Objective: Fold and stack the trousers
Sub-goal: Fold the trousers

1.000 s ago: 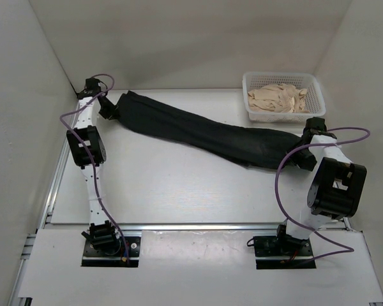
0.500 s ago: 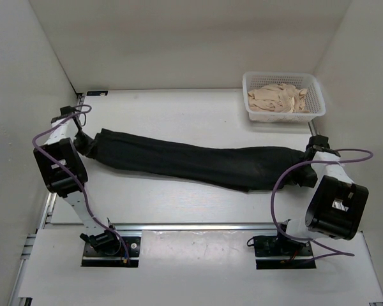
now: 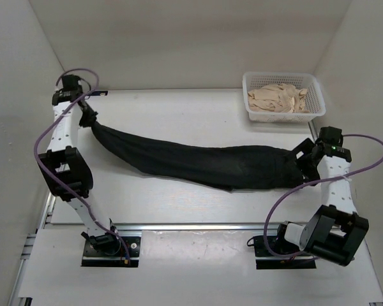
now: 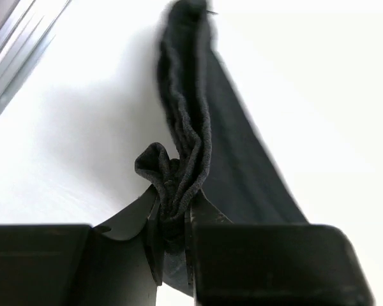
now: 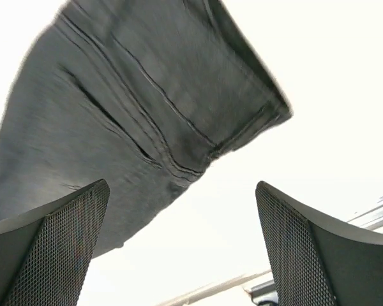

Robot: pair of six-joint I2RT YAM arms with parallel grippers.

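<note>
A long pair of black trousers [image 3: 198, 162] lay stretched across a white table [image 3: 179, 115], running from far left to near right and sagging in a shallow curve through the middle. At the left end, the left gripper [image 3: 89, 120] pinched a bunched fold of the cloth. In the left wrist view, its fingers [image 4: 154, 236] were pressed tightly on that gathered fabric, which rose from the jaws as a crumpled ridge and then ran away across the table.

At the right end, the right gripper [image 5: 182, 188] stood just beside the other end of the trousers. In the right wrist view, its mesh-faced fingers [image 5: 57, 248] were spread wide with nothing between them. The fabric lay beyond them, blurred, so it was hard to tell whether that was the waistband or the hem.

A white basket [image 3: 284, 116] holding crumpled beige cloth [image 3: 277, 99] sat at the far right corner, apart from the trousers.
</note>
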